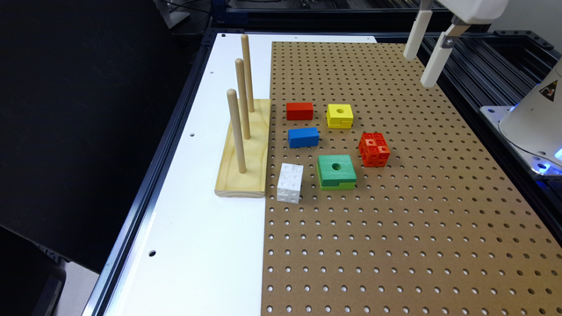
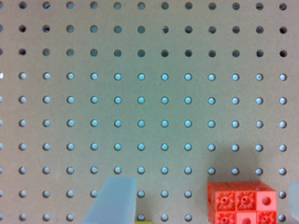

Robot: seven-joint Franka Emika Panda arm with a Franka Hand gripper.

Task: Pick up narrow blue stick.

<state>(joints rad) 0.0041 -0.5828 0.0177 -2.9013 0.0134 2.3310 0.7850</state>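
Pegboard [image 1: 395, 228]: your whole work surface, brown and perforated, with every block sitting on it towards the exterior view's left half.
Peg stand [image 1: 243, 149]: a wooden base with three upright dowels, just beside the blocks on the white strip; it plays no part in your task.
Gripper [image 1: 423, 55]: high above the board's far corner on the exterior view's right, well apart from the blocks. Its two white fingers stand spread with clear air between them, and they have hold of nothing.
Green block [image 1: 336, 172]: the biggest block, lying near the target on the side closer to the exterior camera.
Orange cube [image 2: 242, 203]: you can see it at the edge of the wrist view, so the camera looks down beside the cluster, not over the target.
Narrow blue stick [image 1: 303, 137]: flat on the board, untouched, between the red block [image 1: 300, 111] and the white cube [image 1: 290, 183].
Progress: nothing done yet, as I judge it. You have the approach, descent, grasp and lift all left.
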